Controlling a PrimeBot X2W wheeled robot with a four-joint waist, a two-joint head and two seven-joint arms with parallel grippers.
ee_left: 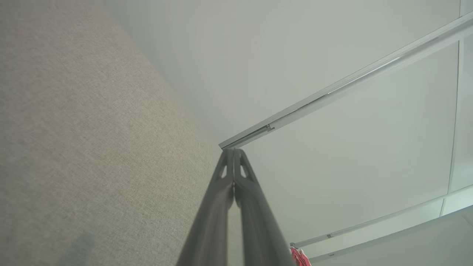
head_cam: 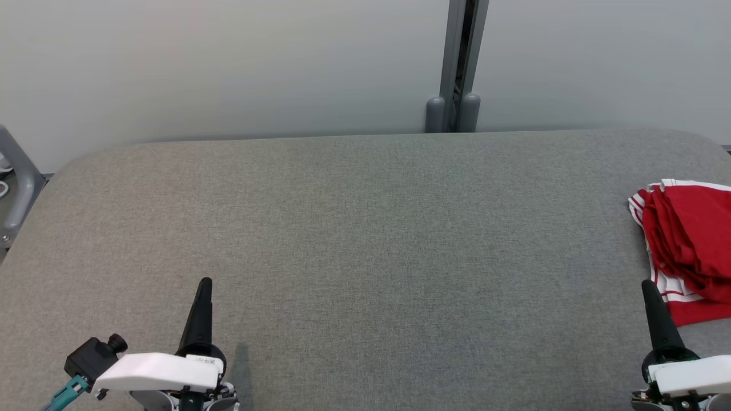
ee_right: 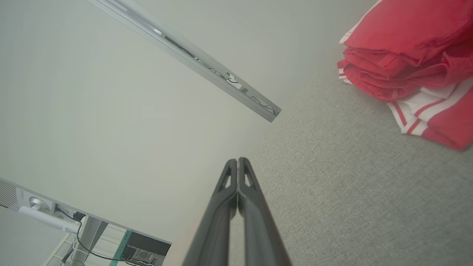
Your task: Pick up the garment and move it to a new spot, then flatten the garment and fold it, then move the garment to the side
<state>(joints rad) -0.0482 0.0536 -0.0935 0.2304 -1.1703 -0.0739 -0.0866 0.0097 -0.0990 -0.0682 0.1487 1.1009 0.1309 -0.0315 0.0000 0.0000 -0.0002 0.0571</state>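
A red garment (head_cam: 688, 245) with white striped trim lies folded in a bundle at the far right edge of the grey fabric table (head_cam: 354, 245). The right wrist view shows the garment (ee_right: 410, 70) up close at its upper right, and a sliver of the garment (ee_left: 300, 257) shows in the left wrist view. My right gripper (head_cam: 646, 284) is shut and empty, its tip just left of the bundle's near corner. My left gripper (head_cam: 205, 282) is shut and empty at the lower left, far from the garment. Both pairs of fingers press together in the wrist views (ee_left: 233, 150) (ee_right: 237, 161).
A pale wall with a grey vertical post (head_cam: 457, 68) stands behind the table. A grey curved frame piece (head_cam: 17, 177) sits past the table's left edge. The table's wide middle is bare grey cloth.
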